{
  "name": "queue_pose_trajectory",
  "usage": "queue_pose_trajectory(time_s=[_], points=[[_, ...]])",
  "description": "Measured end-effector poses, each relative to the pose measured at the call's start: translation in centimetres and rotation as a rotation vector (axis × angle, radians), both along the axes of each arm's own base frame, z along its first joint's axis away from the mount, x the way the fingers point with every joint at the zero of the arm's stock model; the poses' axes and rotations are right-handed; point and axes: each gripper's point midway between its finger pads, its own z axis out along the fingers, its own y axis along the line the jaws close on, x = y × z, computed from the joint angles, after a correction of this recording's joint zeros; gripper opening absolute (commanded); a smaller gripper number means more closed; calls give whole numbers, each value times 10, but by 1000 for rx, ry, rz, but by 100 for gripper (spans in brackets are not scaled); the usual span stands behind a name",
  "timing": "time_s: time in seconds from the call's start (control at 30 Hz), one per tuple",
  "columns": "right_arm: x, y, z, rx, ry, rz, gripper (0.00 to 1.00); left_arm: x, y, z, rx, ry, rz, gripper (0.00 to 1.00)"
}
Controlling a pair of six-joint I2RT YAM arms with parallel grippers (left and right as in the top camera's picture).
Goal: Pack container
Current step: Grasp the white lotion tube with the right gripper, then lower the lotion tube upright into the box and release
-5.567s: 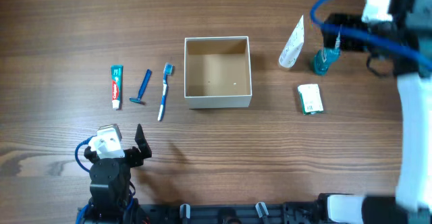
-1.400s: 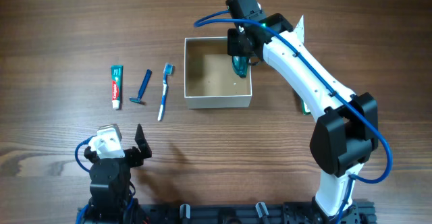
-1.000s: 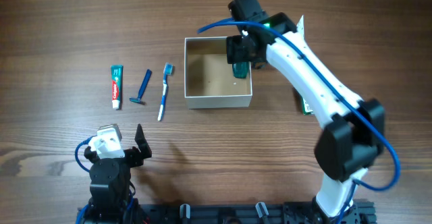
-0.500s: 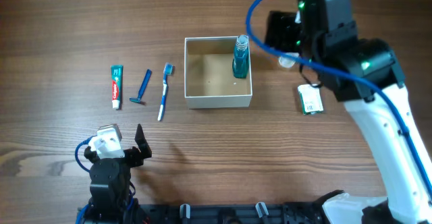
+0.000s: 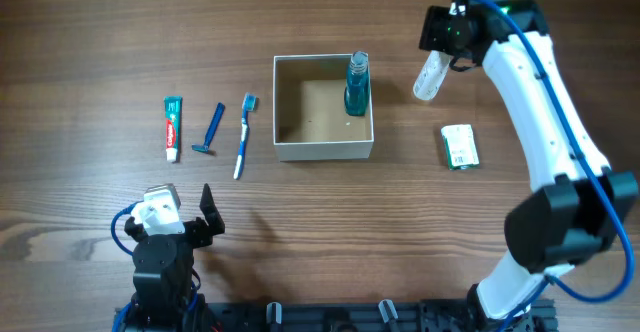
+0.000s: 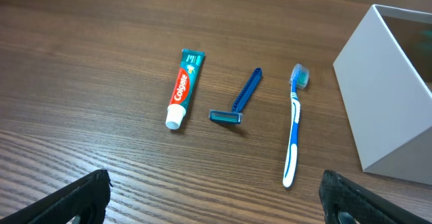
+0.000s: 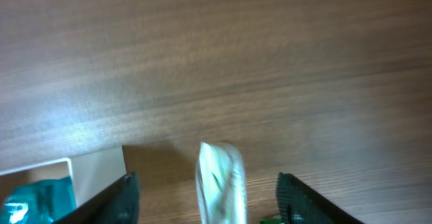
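Observation:
The container (image 5: 322, 148) is a small square box with white walls and a tan inside, mid-table; its wall also shows in the left wrist view (image 6: 391, 109). A teal bottle (image 5: 356, 84) stands upright inside at its right wall. My right gripper (image 7: 209, 200) is open above a white tube (image 5: 431, 74) that stands right of the box; the tube (image 7: 221, 183) lies between the fingers, apart from both. My left gripper (image 6: 216, 197) is open and empty near the table's front left. A toothbrush (image 6: 294, 133), a blue razor (image 6: 239, 101) and a toothpaste tube (image 6: 183, 88) lie left of the box.
A small white and green packet (image 5: 459, 146) lies right of the box, below the white tube. The right arm (image 5: 540, 102) reaches across the right side of the table. The left arm's base (image 5: 160, 257) sits at the front left edge.
The right gripper carried the teal bottle from the far right into the box, let it go standing there, then moved right to above the white tube. The left arm has not moved.

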Motion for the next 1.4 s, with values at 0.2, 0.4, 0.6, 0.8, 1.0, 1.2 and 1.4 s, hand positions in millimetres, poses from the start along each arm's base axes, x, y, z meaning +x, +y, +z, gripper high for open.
queue_pose_trajectory(time_s=[0.2,0.4,0.6,0.8,1.0,1.2,1.4], points=[[-8,1,-23,-3,86,13,4,0,0,0,0,0,0,100],[-24,-7,-20,-45,130,-2,4,0,0,0,0,0,0,100],[-51,-18,37,-66,30,-21,4,0,0,0,0,0,0,100],[-112,11,159,41,-284,60,4,0,0,0,0,0,0,100],[-185,79,206,220,-376,268,4,0,0,0,0,0,0,100],[-188,146,196,258,-349,417,4,0,0,0,0,0,0,100],[-132,193,136,143,-282,435,4,0,0,0,0,0,0,100]])
